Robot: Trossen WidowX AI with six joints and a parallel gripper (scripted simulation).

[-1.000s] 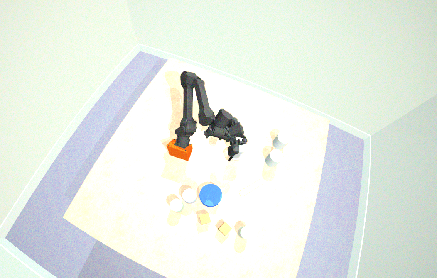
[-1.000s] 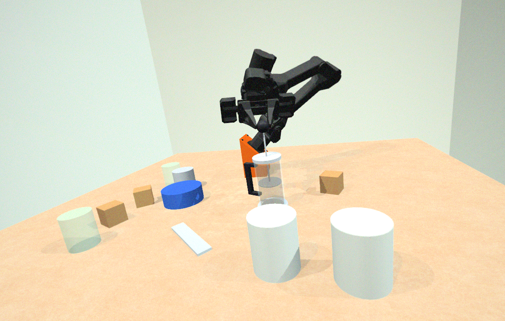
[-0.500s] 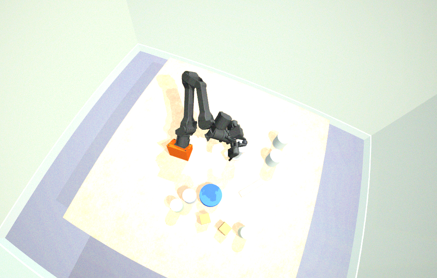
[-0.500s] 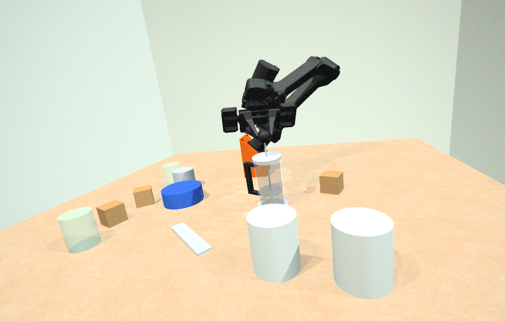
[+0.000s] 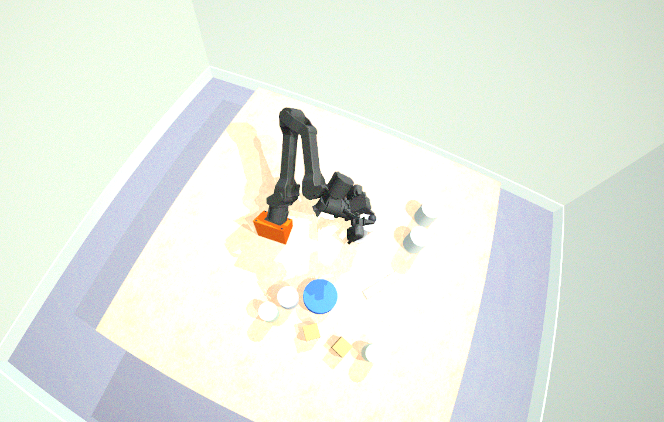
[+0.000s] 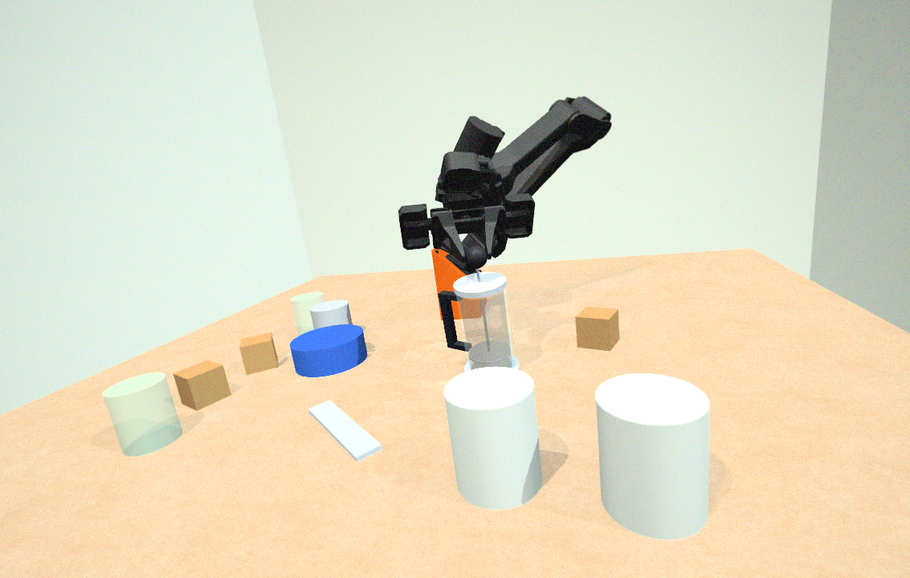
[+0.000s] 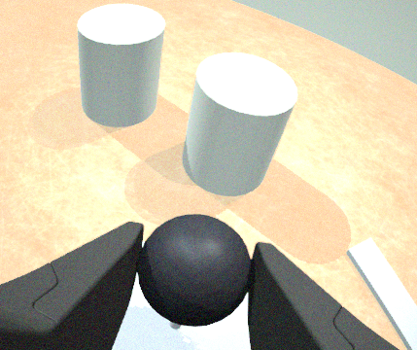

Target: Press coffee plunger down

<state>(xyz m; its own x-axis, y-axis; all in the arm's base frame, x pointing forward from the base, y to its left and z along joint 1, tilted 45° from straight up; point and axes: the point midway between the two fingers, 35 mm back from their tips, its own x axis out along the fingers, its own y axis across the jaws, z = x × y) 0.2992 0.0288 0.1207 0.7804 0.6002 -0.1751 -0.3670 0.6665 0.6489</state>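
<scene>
A clear glass coffee press [image 6: 485, 323] with a white lid and a black handle [image 6: 451, 323] stands upright on the table. Its plunger knob [image 6: 475, 254] [image 7: 194, 268], a black ball, sits just above the lid. The plunger disc [image 6: 488, 352] is low in the glass, near the bottom. My gripper [image 6: 475, 254] [image 7: 197, 248] [image 5: 359, 226] is shut on the knob, one finger on each side, pointing down over the press.
Two white cylinders [image 6: 494, 437] [image 6: 652, 463] [image 7: 241, 123] [image 7: 121, 65] stand in front of the press. A blue disc [image 6: 328, 349] [image 5: 319, 296], brown cubes [image 6: 597, 327] [image 6: 201, 384] [image 6: 259, 352], a flat white slab [image 6: 344, 429] [image 7: 393, 298] and pale cylinders [image 6: 142, 413] [image 6: 331, 313] lie around.
</scene>
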